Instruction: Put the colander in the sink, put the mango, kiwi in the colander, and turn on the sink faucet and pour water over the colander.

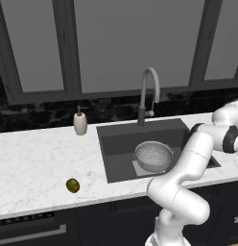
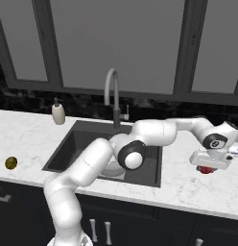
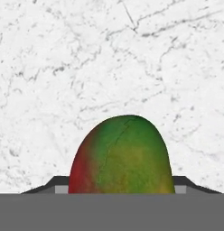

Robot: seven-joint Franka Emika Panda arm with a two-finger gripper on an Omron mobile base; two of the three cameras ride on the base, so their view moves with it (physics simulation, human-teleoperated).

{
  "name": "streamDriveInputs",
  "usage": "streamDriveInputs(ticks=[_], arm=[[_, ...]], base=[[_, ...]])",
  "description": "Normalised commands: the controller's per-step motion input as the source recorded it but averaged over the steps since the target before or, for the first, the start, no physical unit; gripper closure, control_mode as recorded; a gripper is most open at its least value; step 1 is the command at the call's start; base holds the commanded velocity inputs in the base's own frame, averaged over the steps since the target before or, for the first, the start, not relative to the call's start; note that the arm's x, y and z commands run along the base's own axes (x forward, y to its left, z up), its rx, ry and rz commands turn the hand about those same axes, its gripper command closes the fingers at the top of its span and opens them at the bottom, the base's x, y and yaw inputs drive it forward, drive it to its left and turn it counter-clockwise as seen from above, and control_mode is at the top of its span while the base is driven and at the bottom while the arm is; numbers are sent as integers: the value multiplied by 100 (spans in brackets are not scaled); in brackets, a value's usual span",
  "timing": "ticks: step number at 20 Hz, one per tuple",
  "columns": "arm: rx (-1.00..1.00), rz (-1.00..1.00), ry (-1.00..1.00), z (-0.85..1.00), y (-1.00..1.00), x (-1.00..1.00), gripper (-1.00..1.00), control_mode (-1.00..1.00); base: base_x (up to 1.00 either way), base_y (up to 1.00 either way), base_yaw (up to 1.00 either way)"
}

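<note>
The mango (image 3: 123, 158), red and green, lies on the white marble counter right of the sink (image 1: 121, 139). My gripper (image 2: 206, 168) points down over it, a finger tip (image 3: 57, 184) pressed against each side; the mango (image 2: 204, 169) shows red under the hand. The silver colander (image 1: 153, 156) stands upright in the sink, on the basin floor, with nothing in it. The olive-brown kiwi (image 1: 73, 185) lies on the counter left of the sink, near the front edge. Behind the basin rises the grey gooseneck faucet (image 1: 148, 91), and no water runs from it.
A white soap dispenser (image 1: 80, 122) stands at the back of the counter, left of the sink. My arm reaches across the sink's front right corner (image 2: 154, 180). A pale flat object (image 2: 236, 150) lies at the right edge, just behind the hand.
</note>
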Motion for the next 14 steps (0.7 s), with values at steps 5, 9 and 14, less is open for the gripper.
streamDriveInputs(ticks=[5,9,14], arm=[[-5,8,0,11,76,-33,100,-100],[-14,3,-2,18,83,-41,100,-100],[-17,0,-10,33,87,-36,100,-100]], base=[[0,0,0],[0,0,0],[0,0,0]])
